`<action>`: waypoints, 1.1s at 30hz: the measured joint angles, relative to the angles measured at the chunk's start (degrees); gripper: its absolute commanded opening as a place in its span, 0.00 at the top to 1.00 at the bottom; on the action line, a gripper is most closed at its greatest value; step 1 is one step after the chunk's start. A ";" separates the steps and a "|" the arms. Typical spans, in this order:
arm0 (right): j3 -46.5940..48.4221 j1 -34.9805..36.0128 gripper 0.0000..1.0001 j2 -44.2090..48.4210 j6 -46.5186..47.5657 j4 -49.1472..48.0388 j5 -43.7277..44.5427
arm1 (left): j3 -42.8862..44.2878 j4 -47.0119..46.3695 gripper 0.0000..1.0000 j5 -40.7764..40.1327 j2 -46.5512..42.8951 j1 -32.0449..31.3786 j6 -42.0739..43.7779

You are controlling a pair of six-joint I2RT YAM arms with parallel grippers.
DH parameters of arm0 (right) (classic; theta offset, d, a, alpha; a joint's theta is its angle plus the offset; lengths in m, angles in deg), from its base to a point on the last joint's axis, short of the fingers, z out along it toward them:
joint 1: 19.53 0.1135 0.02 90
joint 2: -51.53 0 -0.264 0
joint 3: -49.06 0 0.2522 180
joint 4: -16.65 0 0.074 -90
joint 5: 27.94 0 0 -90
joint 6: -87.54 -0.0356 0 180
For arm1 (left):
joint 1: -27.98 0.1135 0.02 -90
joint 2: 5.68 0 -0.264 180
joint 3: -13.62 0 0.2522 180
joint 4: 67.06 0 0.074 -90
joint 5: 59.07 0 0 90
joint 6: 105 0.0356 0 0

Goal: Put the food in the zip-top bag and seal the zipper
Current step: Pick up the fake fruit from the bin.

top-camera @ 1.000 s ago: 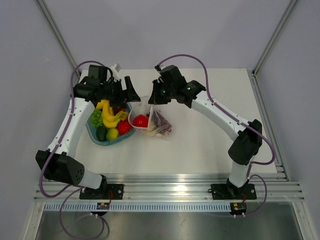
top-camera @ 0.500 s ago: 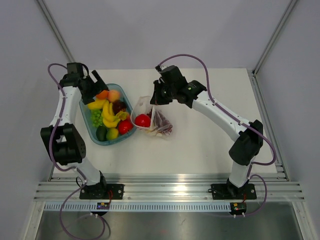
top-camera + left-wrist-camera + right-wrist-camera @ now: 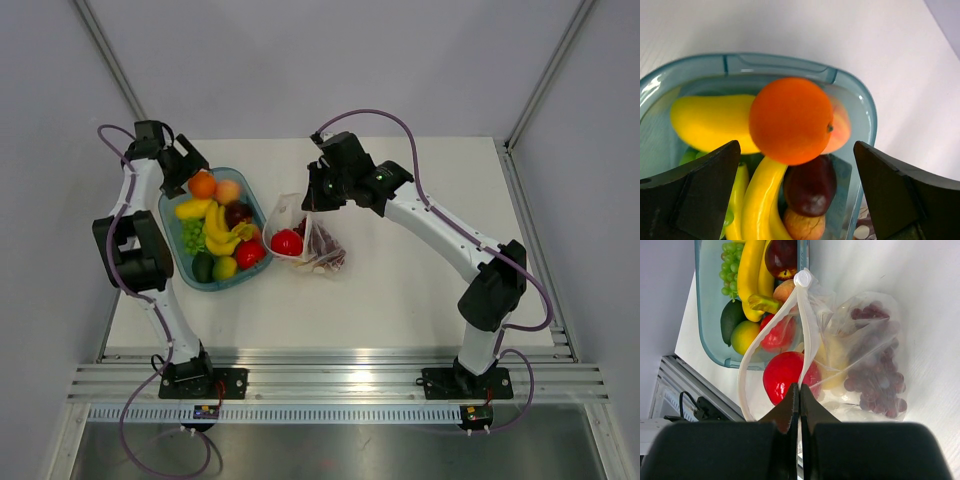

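At the far left of the bench (image 3: 420,300), the left claw (image 3: 190,162) is held over the far end of a translucent blue-green bowl (image 3: 212,287), its jaws spread wide with nothing between them. Directly below it an orange (image 3: 790,120) is seen resting on top of the heap, against a peach (image 3: 228,190) and a yellow mango (image 3: 710,122). A dark plum (image 3: 810,185), bananas (image 3: 215,232), green grapes (image 3: 191,236), an avocado (image 3: 203,266), a yellow-green citrus fruit (image 3: 225,267) and a red tomato (image 3: 249,252) are also piled in the bowl.

Just right of the bowl, the zip-top bag (image 3: 318,262) is found lying on the bench with its mouth turned towards the bowl and gaping. It appears to touch the bowl's rim, though this cannot be made out for certain. A red fruit (image 3: 785,372) is seen at the mouth and purple grapes (image 3: 880,375) deeper inside, with something pale yellow between them.

The zipper (image 3: 809,330) is pinched from above by the right claw (image 3: 799,390), whose jaws are pressed together on the strip so that this edge is lifted off the bench.
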 measured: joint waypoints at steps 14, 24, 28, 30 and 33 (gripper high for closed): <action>0.00 0.00 1.00 0.00 0.57 0.48 -0.02 | 2.43 -1.53 0.06 -0.15 5.01 -0.17 0.00; 0.00 0.00 1.00 0.00 0.63 0.48 -0.02 | 2.25 -2.19 0.44 -0.22 6.40 -0.22 0.46; 0.00 0.00 1.00 0.00 0.63 0.48 -0.04 | 1.38 -1.92 0.55 -1.22 5.11 -0.46 1.09; 0.00 0.00 1.00 0.00 0.63 0.48 -0.04 | -0.02 -0.81 0.58 -1.66 2.73 -0.74 1.64; 0.00 0.00 1.00 0.00 0.63 0.48 -0.07 | -1.86 1.27 0.59 -1.88 -3.23 -1.33 2.49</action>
